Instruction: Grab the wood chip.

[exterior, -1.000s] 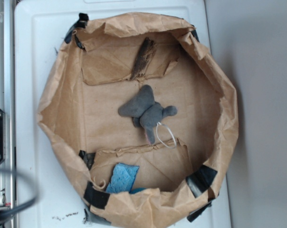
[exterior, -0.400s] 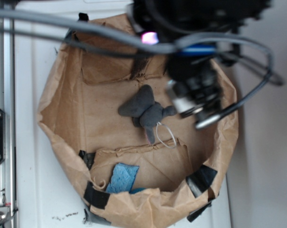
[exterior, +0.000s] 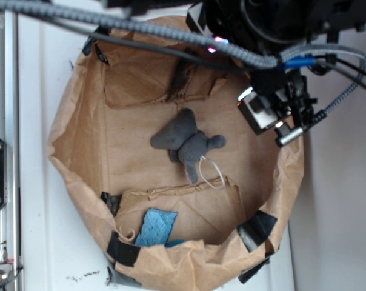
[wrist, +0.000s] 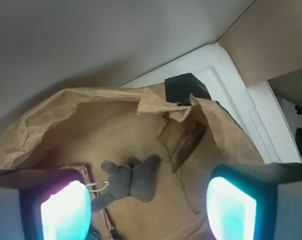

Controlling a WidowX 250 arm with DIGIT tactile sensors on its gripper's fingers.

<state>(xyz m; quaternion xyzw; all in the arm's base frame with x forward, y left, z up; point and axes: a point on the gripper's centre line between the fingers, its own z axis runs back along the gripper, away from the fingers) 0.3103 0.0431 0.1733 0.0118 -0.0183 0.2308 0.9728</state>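
One claw (exterior: 274, 115) shifted right since.

Both pictures are bright with soft, even light. The exterior view is a bit grainy, and the dark arm along its top is blurry. In the wrist view, two glowing finger pads (wrist: 66, 210) at the bottom corners are fuzzy and shine pink and blue-green.

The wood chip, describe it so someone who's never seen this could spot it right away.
Look inside the crumpled brown paper bag lining the white bin. Near one end, against a folded paper flap, lies the wood chip: a narrow, dark brown, streaky sliver. It is thinner and rougher than the grey plush elephant beside it.
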